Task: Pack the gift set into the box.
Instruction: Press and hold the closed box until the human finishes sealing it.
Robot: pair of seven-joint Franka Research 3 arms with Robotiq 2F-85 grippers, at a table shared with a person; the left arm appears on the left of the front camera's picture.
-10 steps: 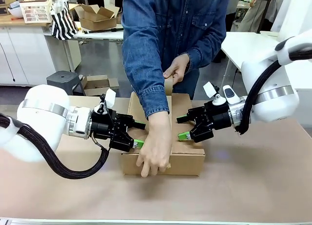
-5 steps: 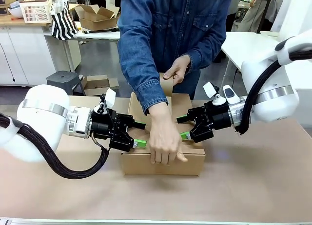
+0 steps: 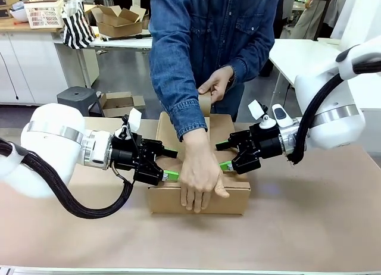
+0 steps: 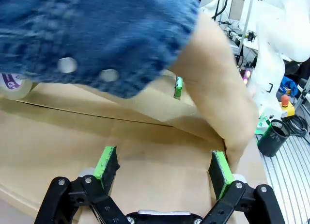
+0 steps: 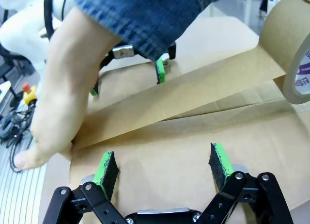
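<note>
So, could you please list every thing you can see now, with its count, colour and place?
box: one, brown cardboard, flaps closed, middle of the table between the two claws.
packing tape roll: one, brown, held at the box's far side, a strip running across the box top.
table: one, tan surface, under the box.
person's hands: two; one pressing the tape on the box's near edge, the other holding the roll.
left claw: one, black with green pads, open, on the box's left side.
right claw: one, same colours, open, on the right side.
</note>
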